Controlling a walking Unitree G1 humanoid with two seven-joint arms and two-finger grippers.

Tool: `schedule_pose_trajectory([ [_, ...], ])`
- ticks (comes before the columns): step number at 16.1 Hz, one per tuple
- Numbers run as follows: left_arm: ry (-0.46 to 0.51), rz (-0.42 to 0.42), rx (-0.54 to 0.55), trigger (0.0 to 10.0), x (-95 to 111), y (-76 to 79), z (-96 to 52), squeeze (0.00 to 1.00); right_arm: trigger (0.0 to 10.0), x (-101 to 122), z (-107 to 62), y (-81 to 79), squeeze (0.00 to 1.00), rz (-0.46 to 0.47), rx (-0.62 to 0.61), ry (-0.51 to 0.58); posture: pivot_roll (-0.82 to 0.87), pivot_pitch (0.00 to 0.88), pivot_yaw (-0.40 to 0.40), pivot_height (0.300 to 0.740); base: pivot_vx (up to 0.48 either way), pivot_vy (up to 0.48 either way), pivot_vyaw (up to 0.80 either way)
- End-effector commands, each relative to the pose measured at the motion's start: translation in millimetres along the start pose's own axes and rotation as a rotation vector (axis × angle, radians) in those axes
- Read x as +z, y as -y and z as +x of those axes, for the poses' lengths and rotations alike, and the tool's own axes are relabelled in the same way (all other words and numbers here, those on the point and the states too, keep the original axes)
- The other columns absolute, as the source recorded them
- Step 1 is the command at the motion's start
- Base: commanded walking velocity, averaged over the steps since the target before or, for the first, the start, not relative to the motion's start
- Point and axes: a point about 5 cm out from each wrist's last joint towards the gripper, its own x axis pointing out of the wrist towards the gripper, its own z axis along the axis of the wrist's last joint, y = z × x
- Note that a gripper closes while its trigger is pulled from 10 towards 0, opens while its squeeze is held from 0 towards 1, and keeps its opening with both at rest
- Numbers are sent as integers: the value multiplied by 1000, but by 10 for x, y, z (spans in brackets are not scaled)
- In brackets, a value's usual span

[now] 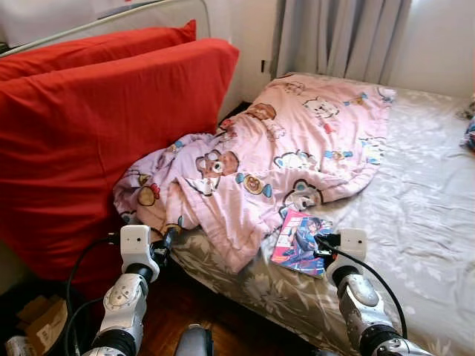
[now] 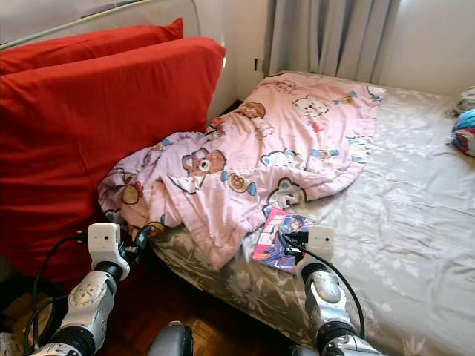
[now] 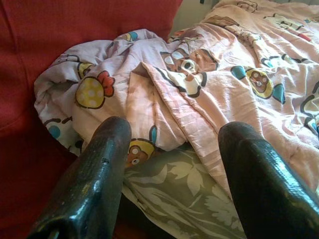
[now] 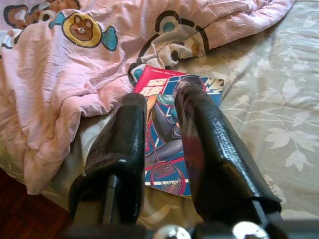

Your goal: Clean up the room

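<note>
A pink cartoon-print blanket point(image 1: 297, 141) lies crumpled across the bed, bunched up against the red pillows. A colourful comic book point(image 1: 293, 241) lies flat on the grey floral sheet point(image 1: 423, 222) by the blanket's near edge. My right gripper point(image 1: 320, 246) hovers just over the book's near corner. In the right wrist view its fingers point(image 4: 129, 134) stand a narrow gap apart, with the book point(image 4: 167, 164) under them and nothing held. My left gripper point(image 1: 167, 241) is at the bed's near left corner, open wide. It faces the blanket's bunched end point(image 3: 149, 84).
Two big red pillows point(image 1: 96, 133) lean at the left against the headboard. Grey curtains point(image 1: 341, 37) hang behind the bed. A blue and red bundle point(image 2: 464, 132) lies at the far right edge. Below the bed's edge are wooden floor point(image 1: 200, 308) and a cardboard box point(image 1: 41, 322).
</note>
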Motion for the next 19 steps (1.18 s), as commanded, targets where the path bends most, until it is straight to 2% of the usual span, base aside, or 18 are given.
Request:
schedule_pose_trajectory([
  [1,8,-8,1,10000,30,4,20,0,10000,-21,-3,4,0,6,-5,-15,40,0,22,634,259,0,0],
  [19,9,-6,5,10000,9,-21,-16,0,10000,-80,13,-85,0,-9,33,-83,54,24,30,634,308,0,0],
])
